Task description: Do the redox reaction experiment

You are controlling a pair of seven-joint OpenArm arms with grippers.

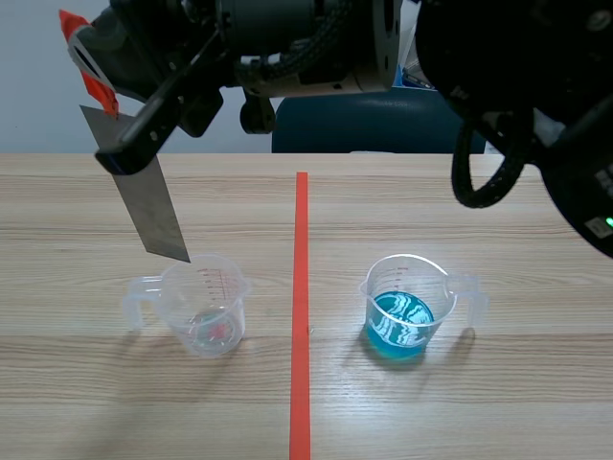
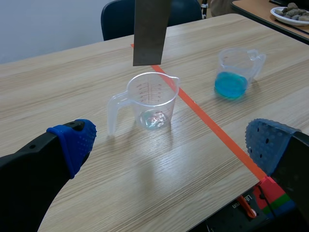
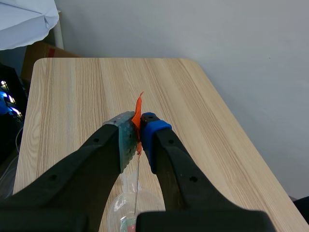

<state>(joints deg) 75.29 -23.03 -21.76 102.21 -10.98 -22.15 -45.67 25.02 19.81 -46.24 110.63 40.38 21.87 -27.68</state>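
Wood makes up the whole surface [image 1: 479,201], with a pale wall and a dark chair [image 1: 364,125] behind it at the top of the frame. A red tape line [image 1: 301,287] runs down the middle. Left of the line stands a clear cup [image 1: 203,309] with only a little liquid at the bottom. Right of the line stands another cup [image 1: 407,309], full of blue liquid at its base and well apart from the first one.

The right arm [image 1: 287,38] stretches across the top of the frame to the upper left. The right jaws are closed tight on the top end of a metal strip [image 1: 151,206], where a bit of red tag [image 1: 91,72] sticks out. The strip hangs down, tilted, and its low corner is just above the rim of the clear cup. It is not in the cup yet. The left jaws are wide open and hold nothing. Their blue pads [image 2: 72,140] are above the table top, well short of the clear cup.

I think the step now is to dip the strip into the clear cup. To do it well, go down slowly and straight. Keep the strip in the middle of the opening so it does not knock the rim, since the cup looks light and could tip. The liquid is very shallow, so the strip must go almost to the bottom to get wet. Hold the strip firmly so it does not slip.
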